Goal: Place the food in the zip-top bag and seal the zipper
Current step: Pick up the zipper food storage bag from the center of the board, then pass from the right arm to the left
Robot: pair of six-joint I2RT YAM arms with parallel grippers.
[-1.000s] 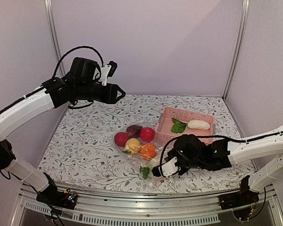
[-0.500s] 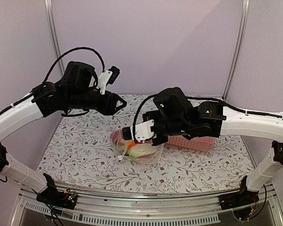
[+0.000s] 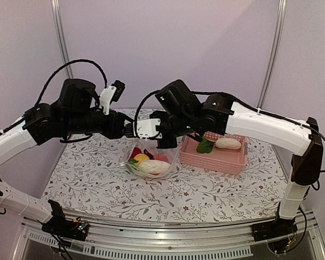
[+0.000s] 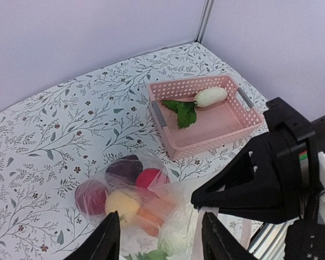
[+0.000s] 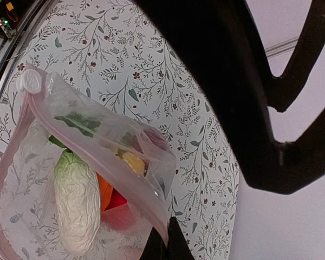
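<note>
The clear zip-top bag (image 3: 149, 163) hangs from my right gripper (image 3: 167, 143), which is shut on its mouth edge. In the right wrist view the fingers (image 5: 168, 246) pinch the pink-white zipper strip (image 5: 97, 142). The bag holds red (image 4: 151, 177), maroon (image 4: 123, 169), yellow (image 4: 122, 203) and orange (image 4: 151, 216) pieces and a white oblong (image 5: 76, 200). My left gripper (image 3: 129, 130) is open and empty, just left of the right gripper and above the bag (image 4: 146, 200). Another white oblong (image 4: 210, 96) and a green leafy piece (image 4: 184, 111) lie in the pink basket (image 4: 168, 127).
The pink perforated basket (image 3: 216, 158) stands right of the bag on the floral tablecloth. The two grippers are very close together above the bag. Purple walls enclose the back and sides.
My right gripper has lifted the bag from the table's front up and toward the back. My left gripper has come toward the front, close to the right gripper.
</note>
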